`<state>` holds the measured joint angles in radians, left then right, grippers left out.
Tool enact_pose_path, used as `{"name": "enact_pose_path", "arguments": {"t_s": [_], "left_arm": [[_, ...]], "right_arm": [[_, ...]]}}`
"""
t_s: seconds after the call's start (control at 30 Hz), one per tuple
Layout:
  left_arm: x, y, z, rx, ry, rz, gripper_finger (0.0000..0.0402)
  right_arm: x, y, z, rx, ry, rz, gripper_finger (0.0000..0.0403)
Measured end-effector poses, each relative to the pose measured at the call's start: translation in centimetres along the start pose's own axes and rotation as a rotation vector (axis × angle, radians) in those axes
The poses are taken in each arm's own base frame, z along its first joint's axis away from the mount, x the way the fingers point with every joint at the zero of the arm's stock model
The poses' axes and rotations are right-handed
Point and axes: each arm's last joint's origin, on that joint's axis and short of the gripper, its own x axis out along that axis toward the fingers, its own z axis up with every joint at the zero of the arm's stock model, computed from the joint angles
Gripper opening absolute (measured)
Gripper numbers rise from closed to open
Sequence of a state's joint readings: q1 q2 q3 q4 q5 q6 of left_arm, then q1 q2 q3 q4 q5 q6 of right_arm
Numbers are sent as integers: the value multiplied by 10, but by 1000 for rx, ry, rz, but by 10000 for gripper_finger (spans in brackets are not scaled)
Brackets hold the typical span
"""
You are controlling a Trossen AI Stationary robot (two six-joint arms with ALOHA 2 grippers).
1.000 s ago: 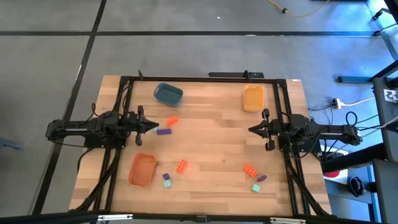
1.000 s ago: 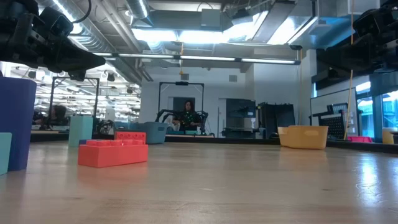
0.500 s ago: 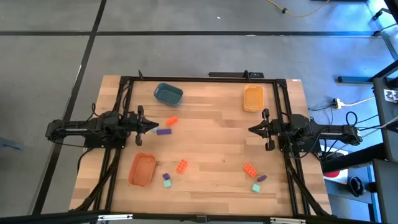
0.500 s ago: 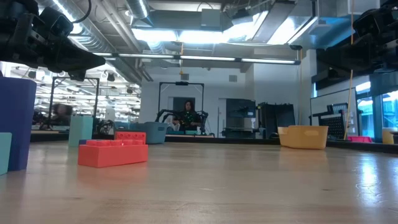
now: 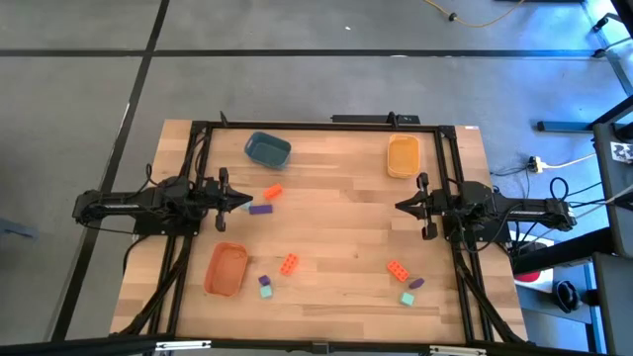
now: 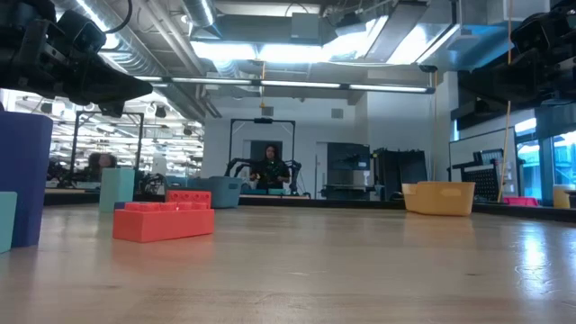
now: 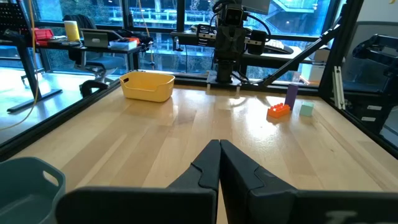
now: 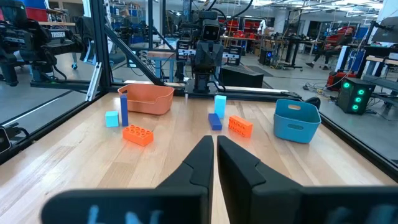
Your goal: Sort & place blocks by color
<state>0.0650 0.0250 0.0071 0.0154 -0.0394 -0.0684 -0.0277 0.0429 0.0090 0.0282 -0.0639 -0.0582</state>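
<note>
Small blocks lie scattered on the wooden table (image 5: pixel 336 227). An orange one (image 5: pixel 273 193) and a purple one (image 5: pixel 260 209) lie just in front of my left gripper (image 5: pixel 247 202). Near the front edge lie an orange block (image 5: pixel 289 263), a purple one (image 5: pixel 264 281) and a teal one (image 5: pixel 265 292). At the front right lie another orange (image 5: pixel 397 269), purple (image 5: pixel 416 283) and teal block (image 5: pixel 406 298). My left gripper (image 7: pixel 219 144) is shut and level at the left side. At the right side my right gripper (image 5: pixel 399 207) (image 8: pixel 214 140) is also shut and level. Both hold nothing.
A dark blue bowl (image 5: pixel 267 149) stands at the far left, a yellow bowl (image 5: pixel 403 156) at the far right, and an orange bowl (image 5: pixel 226 269) at the near left. A black frame (image 5: pixel 316 125) runs along the far and side edges. The table's middle is bare wood.
</note>
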Motion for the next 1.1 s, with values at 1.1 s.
{"name": "enact_pose_path", "arguments": {"t_s": [1.1], "left_arm": [[0, 0, 0, 0, 0, 0, 0]], "right_arm": [[10, -8, 97, 588, -169, -23, 109]]}}
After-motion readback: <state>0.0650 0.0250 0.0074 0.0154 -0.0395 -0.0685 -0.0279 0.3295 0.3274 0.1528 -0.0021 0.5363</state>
